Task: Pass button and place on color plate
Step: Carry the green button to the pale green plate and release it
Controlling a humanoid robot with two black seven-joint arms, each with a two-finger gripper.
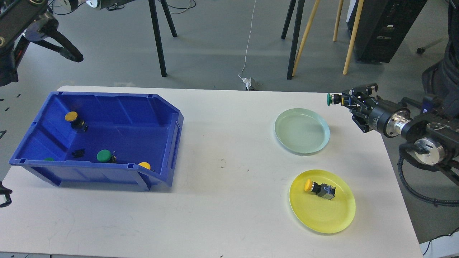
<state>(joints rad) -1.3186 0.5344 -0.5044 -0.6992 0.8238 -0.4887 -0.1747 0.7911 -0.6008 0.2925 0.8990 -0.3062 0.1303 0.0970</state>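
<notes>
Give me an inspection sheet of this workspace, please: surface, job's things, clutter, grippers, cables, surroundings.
Surface: white table, bare in the middle.
Job's things: green plate holds nothing; yellow plate holds a yellow button; blue bin holds yellow and green buttons.
Clutter: nothing seen.
Grippers: right gripper has its jaws shut on a green button, beside the green plate; left gripper raised out of view, state unclear.
Cables: white cable on the floor.
Surroundings: tripod legs, grey floor.
</notes>
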